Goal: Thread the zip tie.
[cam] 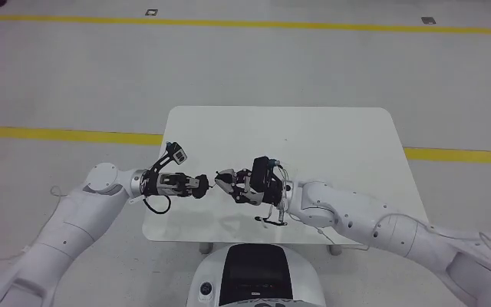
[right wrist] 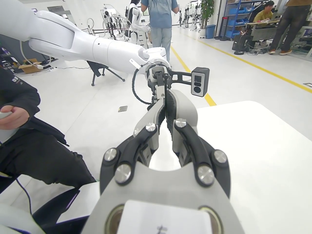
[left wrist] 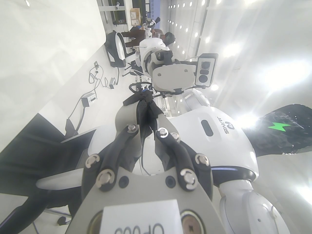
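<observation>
Right gripper point(right wrist: 166, 99): its pads are pressing flat together and pinching the zip tie point(right wrist: 166, 83) between them.
Zip tie: a thin black strip, it is standing out past the tips of the right jaws and running straight on toward the gripper facing them.
Left gripper point(right wrist: 158, 74): it is sitting tip to tip with the right one, just beyond it. Its jaws are pressing together as well. The strip is reaching as far as them, but whether they are clamping it cannot be told.
Table point(cam: 322, 138): its white top is lying beneath both pairs of jaws, which are hanging above its near part, toward the left corner.
Floor point(cam: 92, 84): pale and glossy, it is stretching out beyond the table, with a yellow line point(cam: 77, 135) running across it.
Room: shelves of blue bins point(right wrist: 243, 1) and a potted plant point(right wrist: 207, 5) are standing far behind the jaws.
</observation>
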Controlling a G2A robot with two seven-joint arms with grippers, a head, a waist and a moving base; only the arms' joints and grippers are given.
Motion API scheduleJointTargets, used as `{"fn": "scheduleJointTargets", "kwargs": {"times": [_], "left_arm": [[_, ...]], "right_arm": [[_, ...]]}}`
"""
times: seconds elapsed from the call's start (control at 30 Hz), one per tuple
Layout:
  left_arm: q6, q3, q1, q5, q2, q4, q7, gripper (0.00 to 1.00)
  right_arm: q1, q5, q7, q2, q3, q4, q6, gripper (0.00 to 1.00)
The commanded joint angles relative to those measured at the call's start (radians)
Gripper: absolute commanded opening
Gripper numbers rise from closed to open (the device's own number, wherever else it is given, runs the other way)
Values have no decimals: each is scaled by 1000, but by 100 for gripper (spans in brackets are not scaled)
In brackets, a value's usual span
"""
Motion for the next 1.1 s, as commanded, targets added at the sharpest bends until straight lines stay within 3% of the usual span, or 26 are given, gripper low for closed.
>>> {"fn": "scheduleJointTargets", "kwargs": {"times": [0.0, 0.57, 1.07], "left_arm": [[0, 0, 0, 0, 0, 0, 0, 0], [0, 0, 0, 0, 0, 0, 0, 0], [0, 0, 0, 0, 0, 0, 0, 0]], "right_arm": [[-1, 1, -1, 1, 0, 0, 0, 0], [-11, 5, 15, 5, 0, 4, 0, 0], [-17, 3, 35, -13, 0, 1, 0, 0]]}}
